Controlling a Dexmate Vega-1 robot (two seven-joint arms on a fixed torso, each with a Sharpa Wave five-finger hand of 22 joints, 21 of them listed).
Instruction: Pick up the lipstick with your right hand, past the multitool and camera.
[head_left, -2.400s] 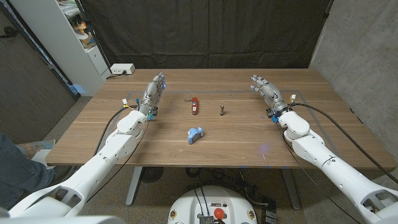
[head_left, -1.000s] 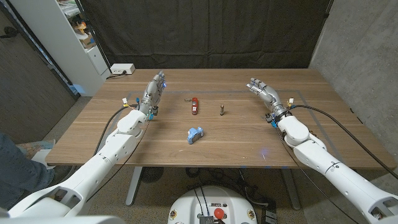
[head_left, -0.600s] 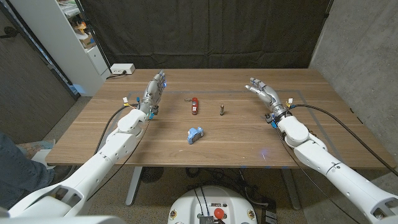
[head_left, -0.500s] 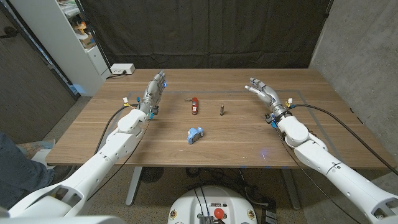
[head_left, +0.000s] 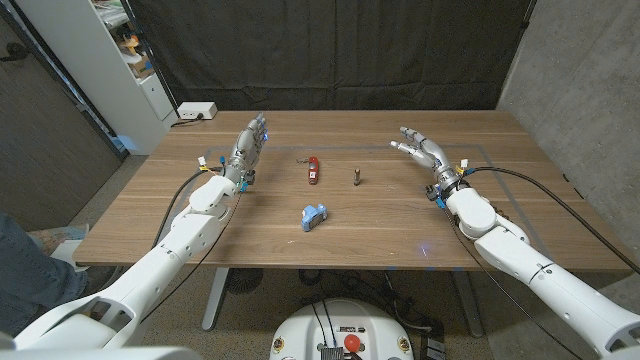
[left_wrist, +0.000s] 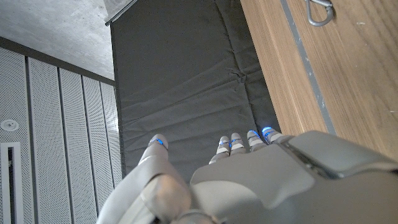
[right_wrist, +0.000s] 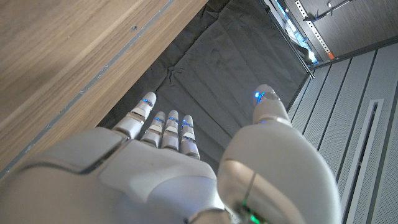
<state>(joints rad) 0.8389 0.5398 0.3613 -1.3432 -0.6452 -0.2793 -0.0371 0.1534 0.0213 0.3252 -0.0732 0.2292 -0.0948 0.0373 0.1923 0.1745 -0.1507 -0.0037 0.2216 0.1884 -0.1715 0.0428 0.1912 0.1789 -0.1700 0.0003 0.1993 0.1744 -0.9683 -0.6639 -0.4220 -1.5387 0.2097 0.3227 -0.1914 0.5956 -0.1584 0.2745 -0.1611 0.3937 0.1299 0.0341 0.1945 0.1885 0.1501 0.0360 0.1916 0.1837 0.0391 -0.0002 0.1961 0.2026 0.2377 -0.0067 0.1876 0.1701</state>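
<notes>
Nearest the robot on the wooden tabletop (head_left: 400, 235) lies a small blue camera (head_left: 313, 214), a little left of centre and well apart from both arms. Beyond it, further in, a red multitool (head_left: 313, 169) lies on the wood with its length pointing away from the robot. Just to its right, with a gap between them, the lipstick (head_left: 356, 177) stands as a small dark tube, untouched and clear of both hands.

The right hand (head_left: 424, 152) sits out to the right of the lipstick, well apart from it, with its fingers spread and reaching inward toward the middle of the tabletop; it holds nothing. In the right wrist view the fingers (right_wrist: 163, 127) are extended and apart, with blue lights at their tips, against a black curtain.

The left hand (head_left: 247, 148) is over on the far left side, left of the multitool, fingers stretched out together pointing away from the robot, also holding nothing. Its wrist view shows the straight fingers (left_wrist: 239, 142) and a metal carabiner (left_wrist: 318, 12) on the wood.

At the far left corner a white power strip (head_left: 196, 111) lies by the edge, and the black curtain (head_left: 330, 55) hangs behind
</notes>
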